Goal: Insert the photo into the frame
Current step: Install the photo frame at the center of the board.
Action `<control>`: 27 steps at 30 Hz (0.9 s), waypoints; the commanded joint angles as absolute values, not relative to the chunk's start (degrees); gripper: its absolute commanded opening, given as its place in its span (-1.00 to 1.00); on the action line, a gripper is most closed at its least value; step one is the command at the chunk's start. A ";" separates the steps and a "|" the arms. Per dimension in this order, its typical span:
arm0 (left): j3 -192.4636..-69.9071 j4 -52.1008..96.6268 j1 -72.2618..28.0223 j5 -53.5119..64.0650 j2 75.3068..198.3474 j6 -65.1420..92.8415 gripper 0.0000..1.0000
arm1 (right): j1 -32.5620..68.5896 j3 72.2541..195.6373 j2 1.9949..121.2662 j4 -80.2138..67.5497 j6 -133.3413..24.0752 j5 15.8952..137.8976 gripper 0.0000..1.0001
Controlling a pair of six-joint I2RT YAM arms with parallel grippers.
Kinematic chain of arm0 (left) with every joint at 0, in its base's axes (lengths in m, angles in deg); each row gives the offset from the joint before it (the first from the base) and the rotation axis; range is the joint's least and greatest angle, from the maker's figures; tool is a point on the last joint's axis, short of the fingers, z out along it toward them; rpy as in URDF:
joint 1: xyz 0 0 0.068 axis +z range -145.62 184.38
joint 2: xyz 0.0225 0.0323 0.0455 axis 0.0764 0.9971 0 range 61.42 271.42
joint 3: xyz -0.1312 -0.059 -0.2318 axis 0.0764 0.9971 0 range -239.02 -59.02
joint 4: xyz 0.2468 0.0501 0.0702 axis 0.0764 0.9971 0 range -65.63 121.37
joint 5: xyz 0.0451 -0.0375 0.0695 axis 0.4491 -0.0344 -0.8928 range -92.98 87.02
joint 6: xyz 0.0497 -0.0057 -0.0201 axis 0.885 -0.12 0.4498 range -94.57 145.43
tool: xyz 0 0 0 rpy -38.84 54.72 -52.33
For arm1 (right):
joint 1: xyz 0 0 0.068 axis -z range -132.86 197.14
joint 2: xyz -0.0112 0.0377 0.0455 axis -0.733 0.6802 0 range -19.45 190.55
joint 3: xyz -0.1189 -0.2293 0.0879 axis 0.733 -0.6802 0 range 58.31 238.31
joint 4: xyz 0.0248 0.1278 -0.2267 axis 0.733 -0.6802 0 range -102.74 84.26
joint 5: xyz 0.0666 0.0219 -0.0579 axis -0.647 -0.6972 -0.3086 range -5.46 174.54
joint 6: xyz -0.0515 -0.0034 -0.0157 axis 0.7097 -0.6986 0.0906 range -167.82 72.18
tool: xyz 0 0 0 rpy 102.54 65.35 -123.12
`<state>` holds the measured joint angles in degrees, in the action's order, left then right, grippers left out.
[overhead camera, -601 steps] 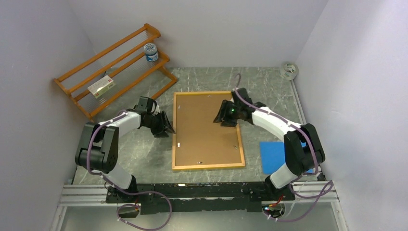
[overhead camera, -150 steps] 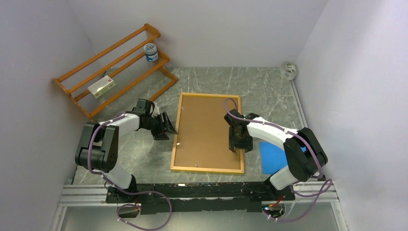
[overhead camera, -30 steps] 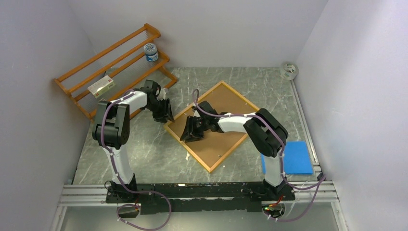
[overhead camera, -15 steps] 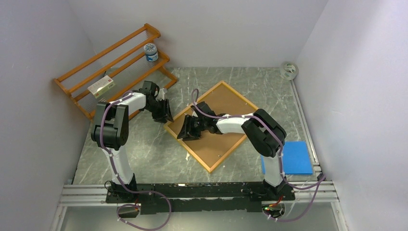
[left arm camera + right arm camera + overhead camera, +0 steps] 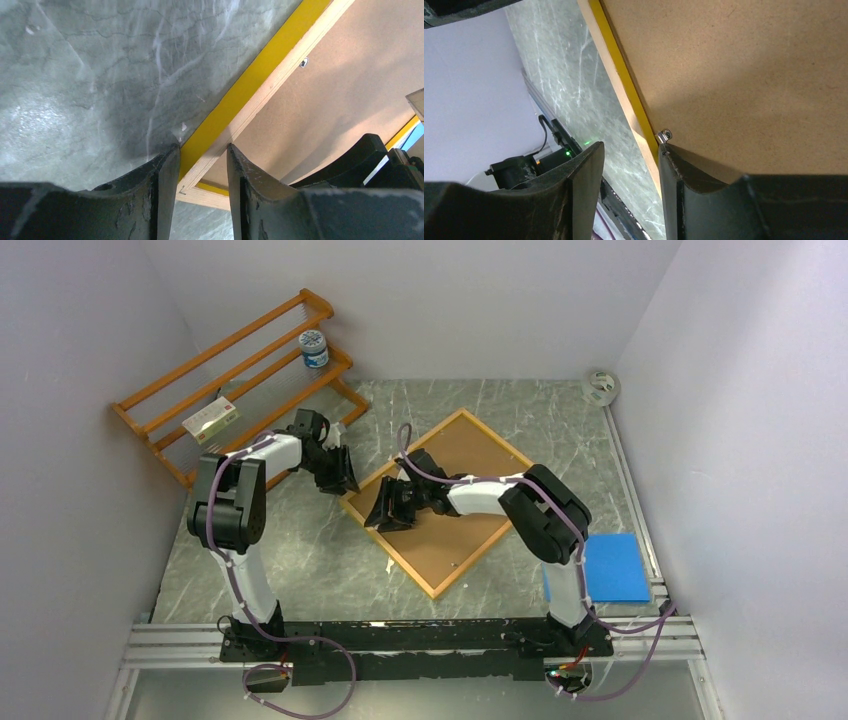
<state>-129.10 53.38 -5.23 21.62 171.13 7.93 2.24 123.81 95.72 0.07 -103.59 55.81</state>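
The frame (image 5: 415, 575) lies face down and turned diagonally on the table, its brown backing board (image 5: 480, 465) facing up. My left gripper (image 5: 343, 478) is at the frame's left corner. In the left wrist view it (image 5: 200, 148) grips the frame, fingers close on either side of the yellow-sided rail (image 5: 250, 85). My right gripper (image 5: 382, 515) is at the lower-left edge. It (image 5: 630, 145) is open: one finger rests on the board by a metal clip (image 5: 664, 135), the other hangs over the table beyond the rail (image 5: 616, 80). The photo is out of view.
An orange slatted rack (image 5: 235, 380) stands at the back left with a jar (image 5: 314, 348) and a white box (image 5: 210, 420) on it. A blue sheet (image 5: 610, 568) lies near the right arm's base. A tape roll (image 5: 600, 385) sits in the back right corner.
The frame went from straight to diagonal several seconds ago and has barely moved since. In the last second my right gripper slid slightly left, and my left jaws narrowed.
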 commanded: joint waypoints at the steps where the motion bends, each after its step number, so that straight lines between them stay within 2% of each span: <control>1: -126.19 53.30 -6.52 24.05 172.54 6.37 -0.13 | 0.74 127.10 100.26 3.43 -102.81 61.20 -0.03; 8: -126.09 53.59 -6.41 23.51 171.84 6.29 -0.12 | 0.87 125.32 97.63 2.61 -100.46 61.70 -0.01; 12: -128.56 54.72 -5.81 22.83 171.31 7.13 0.00 | 2.30 123.43 89.46 -0.04 -96.69 62.93 0.03; 18: -132.94 54.01 -5.29 25.24 170.95 8.78 0.28 | 7.08 121.08 80.34 -5.30 -96.36 69.45 0.07; 22: -135.39 52.30 -5.37 28.22 171.66 10.70 0.35 | 12.19 121.65 79.12 -11.70 -99.16 72.64 0.06; 27: -137.84 50.99 -7.00 26.26 173.22 14.95 0.35 | 16.38 121.30 75.20 -15.47 -98.41 75.07 0.06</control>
